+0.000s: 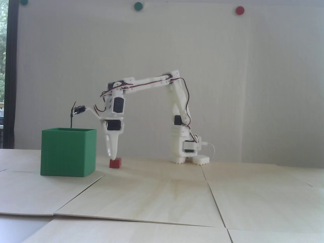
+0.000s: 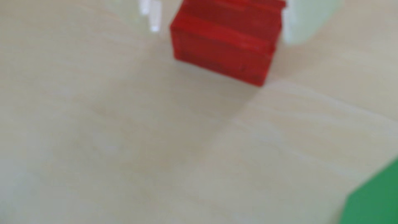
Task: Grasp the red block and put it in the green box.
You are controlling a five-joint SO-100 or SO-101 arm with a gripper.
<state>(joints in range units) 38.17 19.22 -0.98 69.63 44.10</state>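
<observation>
The red block (image 1: 115, 163) is a small cube resting on the wooden table just right of the green box (image 1: 68, 152), a tall open-topped cube. In the fixed view my gripper (image 1: 113, 156) points straight down with its tip at the block's top left edge. The blurred wrist view shows the red block (image 2: 221, 43) at the top between my gripper's (image 2: 224, 34) two white fingers. The right finger (image 2: 301, 21) lies against the block's side, while the thin left finger (image 2: 154, 19) stands a little apart from it. The gripper is open around the block. A corner of the green box (image 2: 374, 198) shows at bottom right.
The arm's white base (image 1: 187, 152) stands at the back, right of the block. The table is made of pale wood panels with seams (image 1: 212, 192). Flat round dots, green (image 1: 138, 6) and red (image 1: 239, 10), hang on the white wall behind.
</observation>
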